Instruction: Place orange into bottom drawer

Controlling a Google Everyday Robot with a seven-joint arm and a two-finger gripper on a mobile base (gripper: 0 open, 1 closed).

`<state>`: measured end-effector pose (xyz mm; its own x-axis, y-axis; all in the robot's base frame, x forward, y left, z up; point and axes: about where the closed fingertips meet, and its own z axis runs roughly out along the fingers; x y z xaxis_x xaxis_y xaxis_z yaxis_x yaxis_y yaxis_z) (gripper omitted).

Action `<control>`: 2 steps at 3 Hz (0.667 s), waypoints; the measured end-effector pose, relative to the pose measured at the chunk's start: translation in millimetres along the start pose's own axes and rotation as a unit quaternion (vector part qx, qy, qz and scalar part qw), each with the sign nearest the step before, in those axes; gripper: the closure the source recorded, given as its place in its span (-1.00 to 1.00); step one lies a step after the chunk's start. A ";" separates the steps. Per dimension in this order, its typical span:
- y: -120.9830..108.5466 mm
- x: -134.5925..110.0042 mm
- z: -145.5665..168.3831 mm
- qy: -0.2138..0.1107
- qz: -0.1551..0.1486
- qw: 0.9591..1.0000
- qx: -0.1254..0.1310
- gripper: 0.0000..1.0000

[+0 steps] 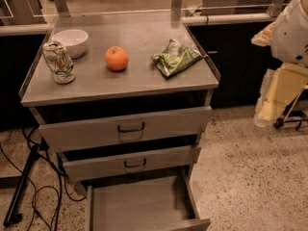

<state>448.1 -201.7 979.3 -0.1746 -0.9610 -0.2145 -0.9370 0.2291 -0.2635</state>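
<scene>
On a grey bench, from the left: a crushed can; a white bowl; the orange near the middle; a green bag; below, the bottom drawer stands pulled open; far right, the pale hand hangs beside the bench, well apart from the orange; its grip is open and empty.

Wide grey metal bottom drawer, pulled out, front cropped by the bottom edge. Cream gripper beside the cabinet at right; white arm cut by the right edge.

Orange is bright orange; cream gripper at right.
</scene>
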 end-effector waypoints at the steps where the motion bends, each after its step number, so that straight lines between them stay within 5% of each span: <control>1: -20.3 -38.1 16.1 -0.008 -0.040 0.999 0.004 -1.00; 2: -41.8 -87.0 31.9 -0.012 -0.071 0.997 0.009 -1.00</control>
<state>512.1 -122.7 979.0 -0.0328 -0.9800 -0.1962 -0.9462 0.0937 -0.3098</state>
